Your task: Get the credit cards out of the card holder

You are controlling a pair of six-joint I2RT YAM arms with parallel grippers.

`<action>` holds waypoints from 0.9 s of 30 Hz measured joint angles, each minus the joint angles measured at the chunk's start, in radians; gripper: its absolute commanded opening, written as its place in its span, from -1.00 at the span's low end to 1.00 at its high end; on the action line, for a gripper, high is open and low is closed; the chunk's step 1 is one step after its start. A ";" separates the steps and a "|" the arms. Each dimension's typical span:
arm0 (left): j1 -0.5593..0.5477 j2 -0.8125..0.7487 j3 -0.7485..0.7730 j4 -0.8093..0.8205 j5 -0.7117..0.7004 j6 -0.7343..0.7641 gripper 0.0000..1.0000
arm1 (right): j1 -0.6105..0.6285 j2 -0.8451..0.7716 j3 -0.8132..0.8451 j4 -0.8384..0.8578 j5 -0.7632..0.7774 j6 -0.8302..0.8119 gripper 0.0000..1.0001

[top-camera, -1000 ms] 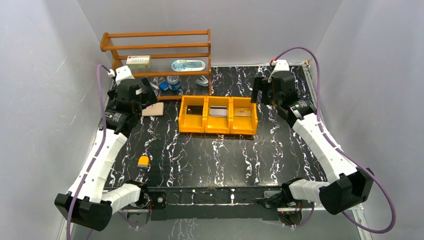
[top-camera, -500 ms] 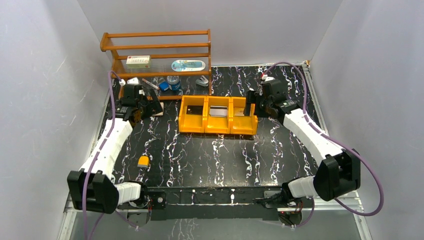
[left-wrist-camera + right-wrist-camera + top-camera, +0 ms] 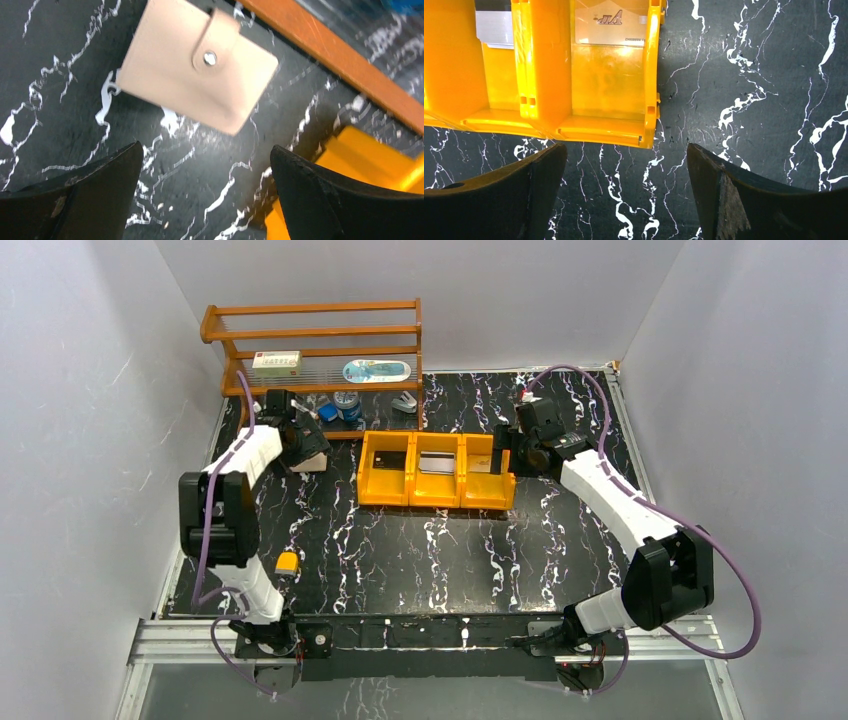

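The card holder [image 3: 200, 65], a tan folded wallet with its snap tab shut, lies on the black table just beyond my left fingers; it also shows in the top view [image 3: 316, 462]. My left gripper [image 3: 205, 192] [image 3: 303, 445] is open and empty, low over the table beside it. Three credit cards lie in the orange tray [image 3: 437, 498]: a black one [image 3: 390, 460], a grey one [image 3: 437, 464] [image 3: 494, 27] and a brownish one [image 3: 485, 466] [image 3: 611, 22]. My right gripper [image 3: 624, 195] [image 3: 505, 452] is open and empty at the tray's right end.
A wooden shelf [image 3: 315, 335] stands at the back left with a box [image 3: 276, 362], an oval case [image 3: 376, 370], a blue pot [image 3: 347, 405] and a stapler [image 3: 404, 403]; its rail [image 3: 340, 55] runs just behind the holder. A small yellow object [image 3: 287, 562] lies front left.
My left arm has stretched back and its gripper has come down beside the card holder. My right gripper has shifted left and down to the tray's right end.
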 measured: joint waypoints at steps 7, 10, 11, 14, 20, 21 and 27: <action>0.017 0.115 0.071 0.054 -0.114 -0.043 0.97 | 0.001 0.011 0.003 -0.018 -0.007 0.000 0.97; 0.021 0.160 0.119 0.067 -0.174 -0.056 0.97 | 0.003 0.026 0.003 -0.018 -0.024 0.000 0.97; 0.021 0.177 0.133 0.070 -0.187 -0.061 0.97 | 0.004 0.033 0.003 -0.018 -0.029 0.000 0.97; 0.022 0.237 0.170 0.068 -0.204 -0.071 0.97 | 0.005 0.051 0.003 -0.019 -0.040 0.001 0.97; 0.022 0.277 0.160 0.077 -0.211 -0.103 0.90 | 0.006 0.056 0.003 -0.019 -0.046 0.005 0.97; 0.022 0.269 0.144 0.084 -0.207 -0.109 0.86 | 0.006 0.056 0.003 -0.019 -0.046 0.007 0.97; 0.021 0.175 0.009 0.118 -0.162 -0.093 0.70 | 0.006 0.043 0.002 -0.019 -0.048 0.027 0.97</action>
